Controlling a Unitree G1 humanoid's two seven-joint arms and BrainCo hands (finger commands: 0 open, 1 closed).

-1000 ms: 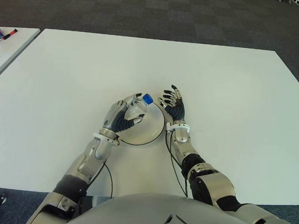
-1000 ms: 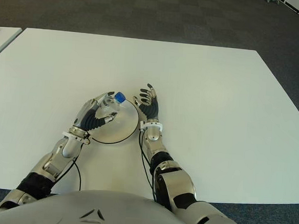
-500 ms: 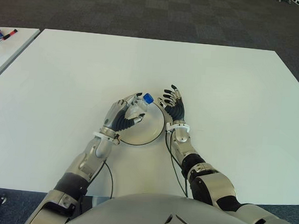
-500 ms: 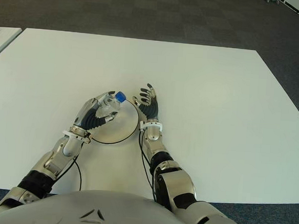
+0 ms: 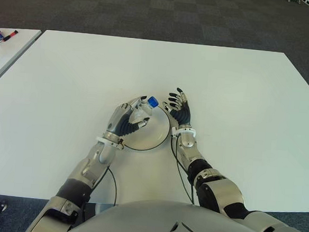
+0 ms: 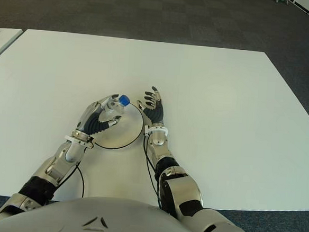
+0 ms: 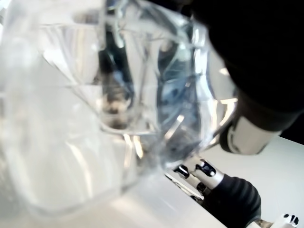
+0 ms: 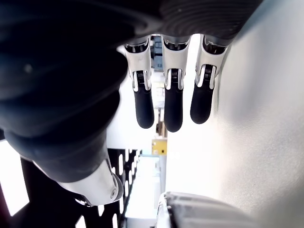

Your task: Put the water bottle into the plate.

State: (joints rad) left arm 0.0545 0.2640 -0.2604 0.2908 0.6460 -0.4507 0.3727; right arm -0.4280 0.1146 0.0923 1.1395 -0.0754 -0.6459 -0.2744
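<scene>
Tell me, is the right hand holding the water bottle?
No, the left hand grips the water bottle over the plate; the right hand is open beside it.

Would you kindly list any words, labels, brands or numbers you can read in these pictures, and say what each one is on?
None can be read.
The water bottle, held in the left hand over the plate, shows no label, only clear plastic and a blue cap.
The markers on the side table are too small to read.
The right hand is open and bears no text.

We see the plate (image 5: 152, 133) on the surface (image 5: 240, 101), the left hand (image 5: 123, 120) and water bottle (image 5: 144, 110) over it, the right hand (image 5: 180, 110) just right.
</scene>
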